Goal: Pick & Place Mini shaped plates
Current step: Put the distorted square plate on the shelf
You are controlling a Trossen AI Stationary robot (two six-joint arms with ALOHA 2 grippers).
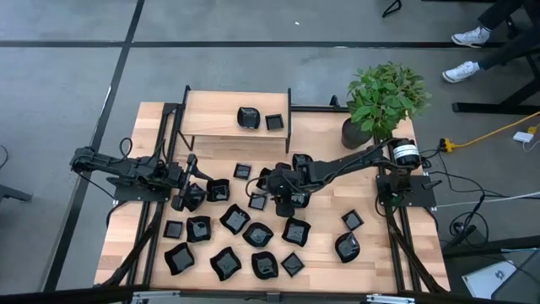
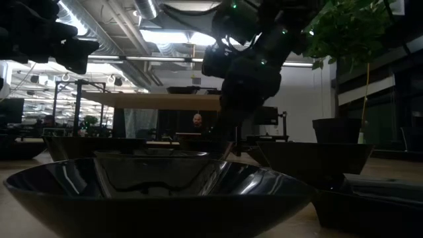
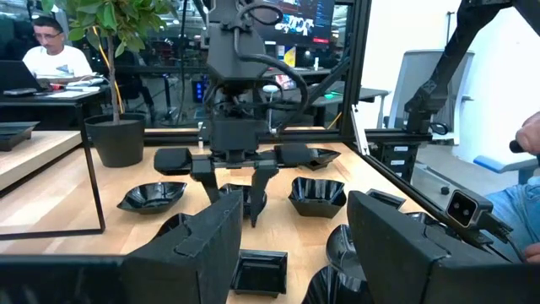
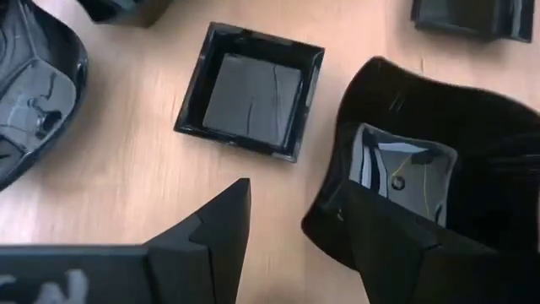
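Right jaws: the right gripper [image 1: 285, 201] hung low over the middle of the worktop [image 1: 371, 241], jaws about half open and gripping nothing; the left wrist view showed both fingers apart with air between them.
Key relation: in the right wrist view a wavy-edged plate [image 4: 447, 169] lay under one finger, whose tip overlapped its near rim, while a small square plate [image 4: 253, 89] sat just beyond the gap, nearer the other finger. Judged from that, the wavy plate's rim was what the jaws were lined up to close on.
Long axis: the square plate had none to speak of; the wavy plate was cut off by the frame, so its axis could not be told.
Left jaws: the left gripper [image 1: 187, 196] waited at about 9 o'clock from the right one, also about half open and empty, with a plate [image 1: 218, 190] just beside it.
Nearer arm: the right arm, plainly, for the two plates under it.
Where the plates were: most of the mini shaped plates [image 1: 245, 241] were scattered over the near half of the worktop; two more [image 1: 257, 119] sat on the raised shelf [image 1: 219, 114] at 12 o'clock.
Other: a potted plant [image 1: 384, 101] stood at about 2 o'clock.
Hidden: the low view was dark and filled by one plate's bowl [image 2: 158, 192]; whether the finger actually touched the wavy rim could not be told.
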